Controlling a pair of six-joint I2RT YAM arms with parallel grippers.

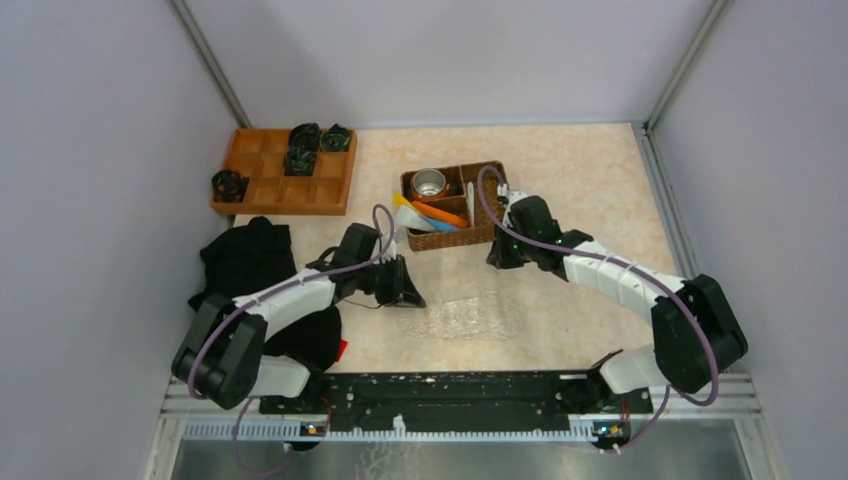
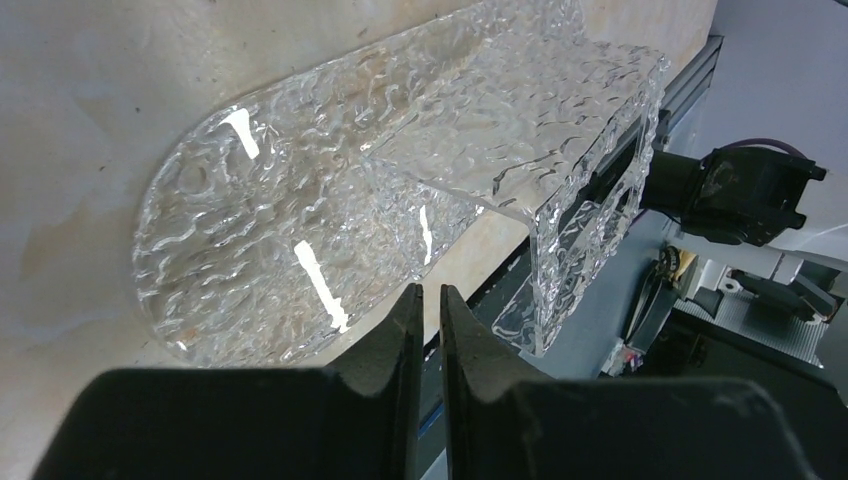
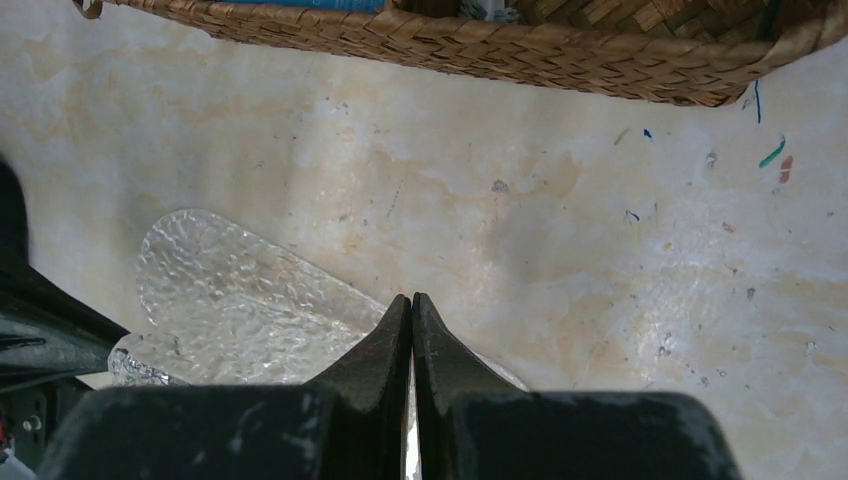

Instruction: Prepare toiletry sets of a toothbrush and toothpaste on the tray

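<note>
Both claws sit at the clear tray (image 1: 462, 315) by the tabletop's (image 1: 590, 190) near edge. The left gripper (image 2: 430, 292), nearly closed, is above its rim, holding nothing, and the right gripper (image 3: 412, 298) is closed on nothing. Best to keep it flat.

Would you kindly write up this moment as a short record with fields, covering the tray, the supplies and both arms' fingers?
tray: clear bumpy plastic tray lying on the table, no toothbrush or tube on it yet
supplies: small orange, blue and yellow tubes in the brown wicker divided basket, next to a steel cup
left fingers: nearly together at the tray's edge; nothing held
right fingers: shut, nothing visibly held, between basket and tray
elsewhere: orange wooden compartment tray at far left; black cloth by the left arm
</note>
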